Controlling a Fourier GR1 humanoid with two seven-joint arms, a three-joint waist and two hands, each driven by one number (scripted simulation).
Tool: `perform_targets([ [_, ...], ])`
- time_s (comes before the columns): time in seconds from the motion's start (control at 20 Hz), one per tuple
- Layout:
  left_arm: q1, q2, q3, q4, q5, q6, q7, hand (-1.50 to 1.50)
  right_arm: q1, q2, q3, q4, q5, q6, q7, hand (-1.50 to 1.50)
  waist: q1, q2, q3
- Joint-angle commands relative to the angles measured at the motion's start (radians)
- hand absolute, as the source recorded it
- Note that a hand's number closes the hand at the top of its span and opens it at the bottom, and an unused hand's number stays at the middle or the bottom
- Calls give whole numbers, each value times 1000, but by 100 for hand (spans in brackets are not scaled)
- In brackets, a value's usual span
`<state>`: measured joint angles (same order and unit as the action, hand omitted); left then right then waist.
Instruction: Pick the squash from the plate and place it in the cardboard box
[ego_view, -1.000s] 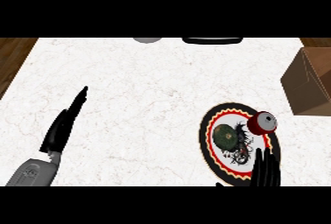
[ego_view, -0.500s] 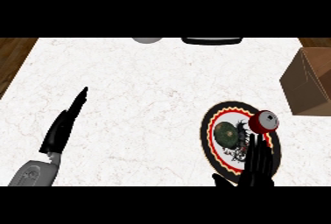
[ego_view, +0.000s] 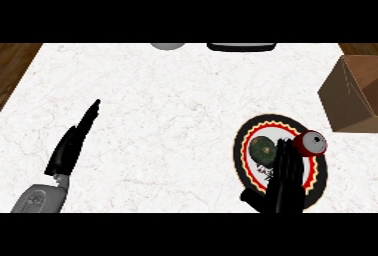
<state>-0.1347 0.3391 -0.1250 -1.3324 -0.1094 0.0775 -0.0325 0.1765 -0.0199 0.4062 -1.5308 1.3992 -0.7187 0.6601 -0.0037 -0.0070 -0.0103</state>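
Head view: dark green squash sits on the patterned plate, with a red can at its 3 o'clock. Right hand hovers there, fingers straight and together. Cardboard box lies at the plate's 1 o'clock. Left hand is flat at 9 o'clock.

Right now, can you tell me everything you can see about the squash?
The squash is small, round and dark green, with a paler spot in its middle. It lies on the patterned plate, left of centre. The right hand, fingers straight, lies just right of it; I cannot tell whether they touch it.
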Motion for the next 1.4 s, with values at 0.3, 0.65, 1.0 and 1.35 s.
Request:
perform_targets([
  [0.3, -75, -7, 81, 118, -12, -60, -54, 0, -156, 19, -29, 209, -94, -67, -9, -150, 3, 9, 10],
  [0.65, -55, -37, 80, 58, -53, -58, -4, 0, -163, 3, -80, 294, -205, -109, -153, -150, 4, 8, 11],
  [1.0, 54, -40, 54, -69, -63, -66, 16, 0, -160, 19, -86, 291, 114, -151, -29, 150, 8, 5, 10],
  [1.35, 28, -64, 61, -27, -82, -67, -18, 0, -226, 20, -96, 274, 246, -164, 99, 150, 6, 6, 10],
])
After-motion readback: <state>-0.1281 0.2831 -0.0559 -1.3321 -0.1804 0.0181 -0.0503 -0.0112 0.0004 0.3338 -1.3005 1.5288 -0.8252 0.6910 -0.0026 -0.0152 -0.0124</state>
